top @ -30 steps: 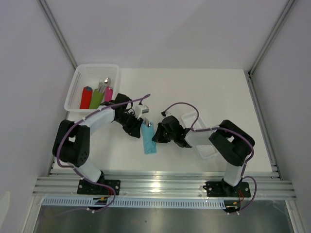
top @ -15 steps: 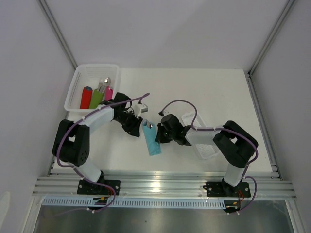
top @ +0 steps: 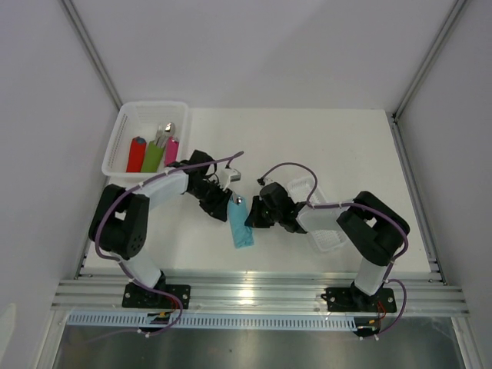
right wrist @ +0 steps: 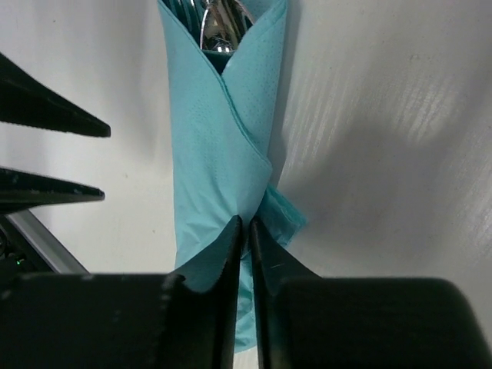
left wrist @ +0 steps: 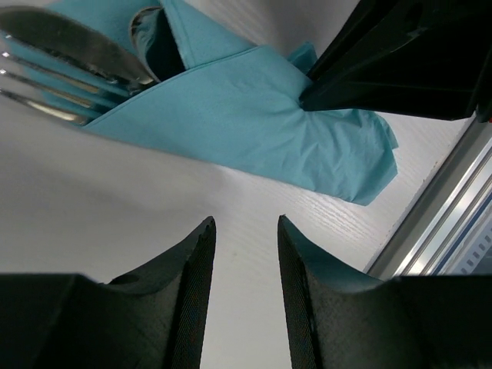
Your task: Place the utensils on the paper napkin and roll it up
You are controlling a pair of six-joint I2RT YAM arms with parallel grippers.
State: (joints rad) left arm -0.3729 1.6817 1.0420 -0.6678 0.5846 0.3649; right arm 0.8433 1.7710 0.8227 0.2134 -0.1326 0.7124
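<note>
Since half a second before, the left arm had shifted a little to the right in the top view, while the napkin (top: pixel 240 229) stayed almost at the same place, in the centre of the frame on the white table (top: pixel 346 146). We saw the napkin folded into a long narrow bundle. The utensils (top: pixel 237 201) lay inside it, and their shiny tips came out at its upper end.

The left gripper (left wrist: pixel 244 227) was at the left of the bundle, just beside it and not touching. Its jaws stood a narrow gap apart with only bare table between them.

The right gripper (right wrist: pixel 244 227) was at the lower right of the bundle. Its jaws were almost closed, with teal paper in the thin slit, so it pinched the napkin at the fold.

At the upper left a white basket (top: pixel 123 127) held red, green and pink rolls (top: pixel 152 155). A clear tray (top: pixel 327 234) lay at the right, under the right arm.
</note>
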